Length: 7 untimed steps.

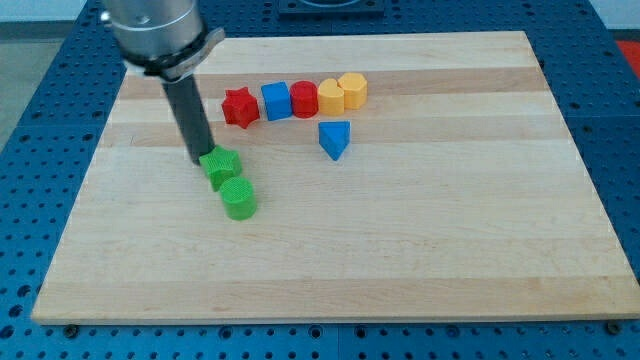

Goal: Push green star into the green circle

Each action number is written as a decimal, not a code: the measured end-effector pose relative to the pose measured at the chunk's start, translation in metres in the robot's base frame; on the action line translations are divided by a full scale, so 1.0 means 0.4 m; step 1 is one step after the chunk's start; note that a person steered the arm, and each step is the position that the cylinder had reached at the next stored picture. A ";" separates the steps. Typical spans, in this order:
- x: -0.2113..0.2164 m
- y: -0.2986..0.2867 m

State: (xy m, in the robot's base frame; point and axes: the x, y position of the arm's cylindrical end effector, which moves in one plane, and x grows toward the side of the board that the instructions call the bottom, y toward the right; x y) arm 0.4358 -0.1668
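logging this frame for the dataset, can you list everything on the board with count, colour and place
green star: 1, green, left of centre, touching the green circle below it
green circle: 1, green, just below and to the view's right of the star
red star: 1, red, the view's left end of the upper row
blue cube: 1, blue, second in the row
red cylinder: 1, red, third in the row
yellow heart: 1, yellow, fourth in the row
yellow block: 1, yellow, the view's right end of the row
blue triangle: 1, blue, alone below the row
wooden board: 1, pale wood, on a blue perforated table
my tip: 1, dark rod, at the green star's upper left edge
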 end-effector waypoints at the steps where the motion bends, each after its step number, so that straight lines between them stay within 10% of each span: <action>1: -0.016 -0.003; 5: 0.084 -0.001; 7: -0.037 -0.024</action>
State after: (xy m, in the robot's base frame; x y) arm 0.4210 -0.1763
